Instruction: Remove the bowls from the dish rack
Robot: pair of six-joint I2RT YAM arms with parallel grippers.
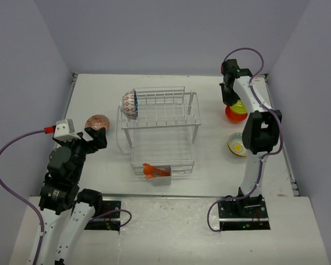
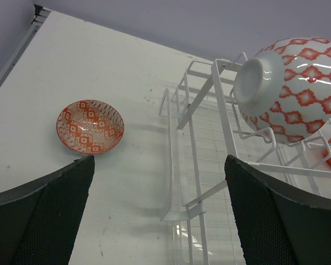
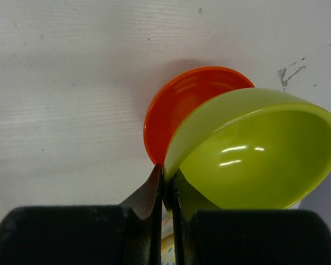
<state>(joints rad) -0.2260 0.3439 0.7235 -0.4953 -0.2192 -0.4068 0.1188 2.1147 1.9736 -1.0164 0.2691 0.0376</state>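
Observation:
The white wire dish rack (image 1: 161,128) (image 2: 199,144) stands mid-table. One bowl with a red diamond pattern (image 1: 130,104) (image 2: 294,87) leans on its side in the rack's upper left slots. A shallow red-patterned bowl (image 1: 97,122) (image 2: 90,126) sits on the table left of the rack. My left gripper (image 1: 97,136) (image 2: 159,165) hangs open and empty just near of that bowl. At the far right, my right gripper (image 1: 230,101) (image 3: 166,174) is shut on the rim of a lime green bowl (image 1: 239,105) (image 3: 254,152), tilted over an orange bowl (image 1: 233,115) (image 3: 179,107).
A white bowl with yellow floral marks (image 1: 237,144) rests on the table near the right arm's elbow. Orange utensils (image 1: 152,171) lie in the rack's front holder. Walls close the table at the back and both sides.

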